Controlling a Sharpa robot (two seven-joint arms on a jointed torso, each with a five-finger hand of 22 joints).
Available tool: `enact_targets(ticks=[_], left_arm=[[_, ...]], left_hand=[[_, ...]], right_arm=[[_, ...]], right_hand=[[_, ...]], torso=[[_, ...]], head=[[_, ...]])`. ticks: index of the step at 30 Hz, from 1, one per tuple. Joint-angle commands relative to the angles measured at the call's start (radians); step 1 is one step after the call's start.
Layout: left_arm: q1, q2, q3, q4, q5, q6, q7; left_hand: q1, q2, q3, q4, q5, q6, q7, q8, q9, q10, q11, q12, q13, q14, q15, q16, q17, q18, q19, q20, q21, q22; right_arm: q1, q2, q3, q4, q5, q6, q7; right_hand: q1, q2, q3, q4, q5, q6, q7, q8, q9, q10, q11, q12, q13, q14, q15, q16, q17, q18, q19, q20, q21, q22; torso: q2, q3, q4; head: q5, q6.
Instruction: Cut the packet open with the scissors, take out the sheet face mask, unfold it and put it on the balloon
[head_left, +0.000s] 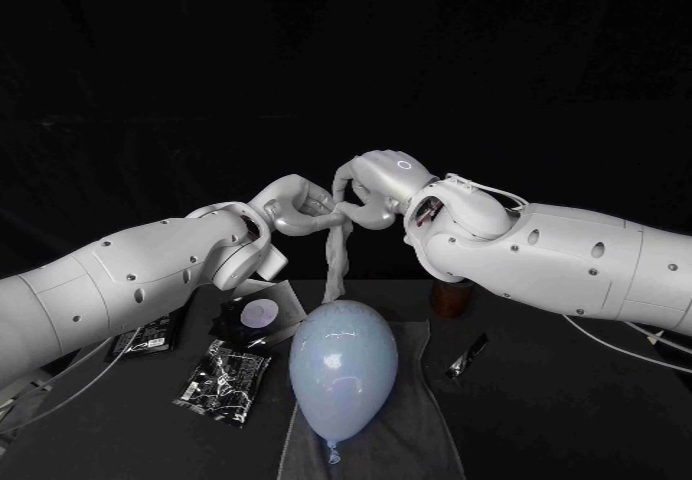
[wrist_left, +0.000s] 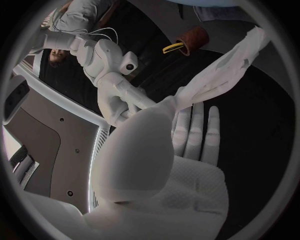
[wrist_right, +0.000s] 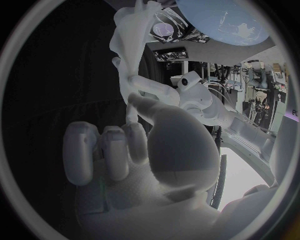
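A white sheet face mask (head_left: 336, 250), twisted into a rope, hangs above the table between my two hands. My left hand (head_left: 296, 210) pinches its upper part from the left, and my right hand (head_left: 378, 185) grips its top end from the right. The left wrist view shows the mask (wrist_left: 219, 75) running out from behind my left hand (wrist_left: 169, 145). The right wrist view shows the mask (wrist_right: 131, 35) dangling from my right hand (wrist_right: 137, 150). A pale blue balloon (head_left: 343, 362) lies on a grey towel (head_left: 418, 430) under the mask. The opened silvery packet (head_left: 227, 378) lies left of the balloon. A small torn-off strip of packet lies to its right.
A brown cup (head_left: 451, 298) stands behind the torn-off strip at the towel's far right. A second shiny packet piece (head_left: 257, 315) lies behind the balloon's left side. A dark flat item (head_left: 152, 335) sits at the far left.
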Motion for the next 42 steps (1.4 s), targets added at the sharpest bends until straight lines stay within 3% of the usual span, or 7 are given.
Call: enact_targets(ticks=[1,9,16,19,33,39,42], left_arm=[[0.0,0.001,0.001,0.005,-0.002,-0.028,0.017],[0.0,-0.007,0.001,0.012,0.042,-0.054,0.025],[0.0,-0.029,0.002,0.03,0.11,-0.067,0.034],[0.0,-0.043,0.002,0.042,0.147,-0.071,0.04],[-0.002,-0.113,0.005,0.096,0.372,-0.022,0.083],[-0.002,-0.133,0.007,0.105,0.409,0.01,0.095],[-0.002,-0.139,0.007,0.107,0.421,0.018,0.098]], left_hand=[[-0.025,-0.021,0.059,-0.018,0.008,-0.001,-0.002,0.011,0.034,0.008,-0.001,0.006,0.003,0.009,-0.002,0.002,0.009,0.009,0.004,0.0,-0.001,-0.001],[-0.102,-0.051,0.163,-0.072,0.009,-0.008,-0.002,0.03,0.061,0.011,-0.002,0.015,0.007,0.011,-0.003,-0.001,0.03,0.008,-0.001,0.0,-0.003,-0.001],[-0.154,-0.059,0.213,-0.117,0.008,-0.015,-0.002,0.041,0.077,0.009,-0.001,0.02,0.011,0.009,-0.003,-0.003,0.045,0.006,-0.019,0.0,-0.006,-0.003],[-0.16,-0.059,0.218,-0.122,0.008,-0.016,-0.002,0.042,0.079,0.009,-0.001,0.021,0.011,0.009,-0.003,-0.004,0.047,0.005,-0.026,0.0,-0.007,-0.003],[-0.197,-0.056,0.248,-0.154,0.008,-0.023,-0.001,0.049,0.092,-0.003,0.002,0.02,0.011,-0.004,0.001,-0.011,0.059,-0.012,-0.094,0.001,-0.014,-0.008],[-0.209,-0.051,0.252,-0.16,0.008,-0.026,0.0,0.051,0.097,-0.008,0.004,0.019,0.011,-0.01,0.003,-0.014,0.062,-0.017,-0.108,0.001,-0.014,-0.009],[-0.211,-0.049,0.253,-0.161,0.008,-0.027,0.0,0.051,0.098,-0.009,0.005,0.019,0.01,-0.011,0.004,-0.015,0.062,-0.018,-0.11,0.001,-0.014,-0.009]], right_arm=[[-0.001,0.002,0.0,-0.007,0.027,-0.032,0.015],[-0.009,-0.011,-0.004,-0.024,0.155,-0.084,0.058],[-0.029,-0.055,-0.007,-0.048,0.553,-0.106,0.186],[-0.044,-0.079,-0.009,-0.052,0.708,-0.086,0.229],[-0.181,-0.108,-0.014,-0.091,0.955,-0.002,0.292],[-0.222,-0.082,-0.015,-0.11,1.028,0.028,0.291],[-0.239,-0.067,-0.015,-0.116,1.068,0.053,0.288]], right_hand=[[0.0,-0.007,0.003,0.001,0.005,-0.024,0.009,-0.025,0.005,-0.001,0.003,-0.06,0.121,0.105,-0.001,0.003,0.263,-0.006,0.052,-0.005,-0.023,0.222],[-0.091,-0.089,-0.087,0.089,0.001,-0.134,0.077,-0.171,-0.065,-0.278,0.061,-0.538,-0.204,0.076,0.048,-0.047,0.174,0.033,-0.041,0.029,-0.251,0.159],[-0.039,-0.101,-0.118,0.142,0.007,-0.134,0.104,-0.255,-0.109,-0.436,0.085,-0.863,-0.473,-0.125,0.076,-0.335,-0.208,0.133,-0.312,0.067,-0.871,-0.053],[0.002,-0.101,-0.107,0.145,0.005,-0.095,0.113,-0.271,-0.118,-0.445,0.095,-1.024,-0.647,-0.171,0.083,-0.431,-0.315,0.147,-0.332,0.075,-0.997,-0.132],[0.059,-0.093,-0.109,0.103,0.005,-0.031,0.095,-0.309,-0.141,-0.304,0.083,-1.151,-0.863,-0.06,0.067,-0.308,-0.184,0.115,-0.192,0.062,-0.815,-0.088],[0.054,-0.085,-0.194,0.088,0.0,-0.002,0.073,-0.326,-0.155,-0.231,0.055,-0.794,-0.584,0.008,0.045,-0.167,-0.019,0.077,-0.104,0.039,-0.558,0.027],[0.046,-0.064,-0.231,0.092,0.0,0.009,0.073,-0.332,-0.163,-0.159,0.058,-0.309,-0.155,0.045,0.051,-0.087,0.09,0.058,-0.07,0.039,-0.42,0.096]], torso=[[0.0,0.0002,-0.0002],[0.0,0.0001,-0.0006],[0.0,0.0002,0.0],[0.001,0.0005,-0.0005],[0.003,0.001,0.0003],[0.003,0.0024,0.002],[0.002,0.003,0.0023]], head=[[0.001,0.0],[0.0,0.0],[-0.002,0.0],[-0.003,-0.001],[-0.008,-0.01],[-0.011,-0.018],[-0.013,-0.021]])
